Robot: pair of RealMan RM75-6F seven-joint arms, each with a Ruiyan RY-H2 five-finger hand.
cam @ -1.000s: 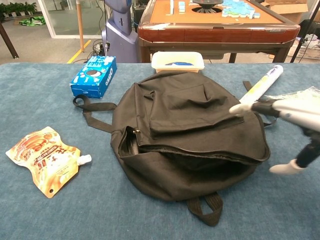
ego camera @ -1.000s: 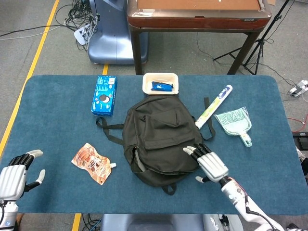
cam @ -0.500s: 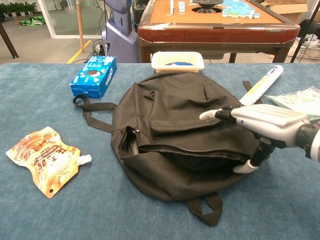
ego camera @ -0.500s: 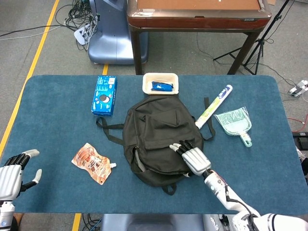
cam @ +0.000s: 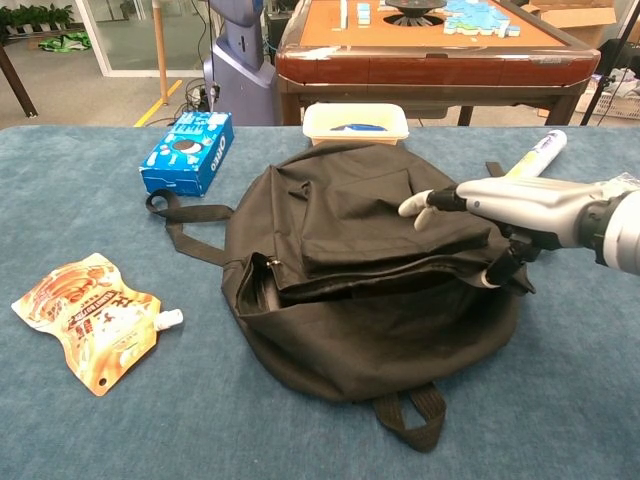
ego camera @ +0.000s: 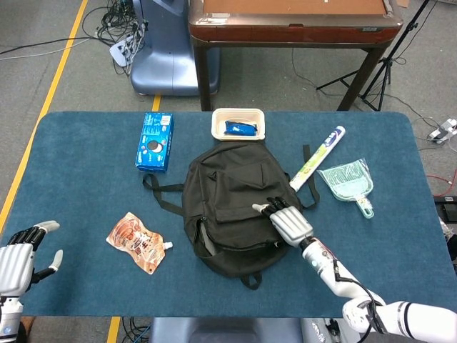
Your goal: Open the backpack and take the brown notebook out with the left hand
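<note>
The black backpack (ego camera: pixel 228 204) lies flat in the middle of the blue table, its main zipper gaping along the front (cam: pixel 330 285). My right hand (ego camera: pixel 289 223) lies on the backpack's right side. In the chest view the right hand (cam: pixel 520 208) has its fingers stretched over the upper flap and its thumb tucked under the flap's edge, pinching it. My left hand (ego camera: pixel 18 263) hovers at the table's near left corner, fingers apart and holding nothing, far from the backpack. No brown notebook shows; the inside of the backpack is dark.
A blue cookie box (ego camera: pixel 154 141) lies beyond the backpack's left side, and a white tray (ego camera: pixel 218 128) stands behind it. An orange pouch (ego camera: pixel 137 242) lies to its left. A white tube (ego camera: pixel 317 157) and a green dustpan (ego camera: pixel 348 182) lie to its right.
My right hand has come down from over the backpack's right edge onto its right side and taken the flap's edge, drawing it back. The left hand has barely moved.
</note>
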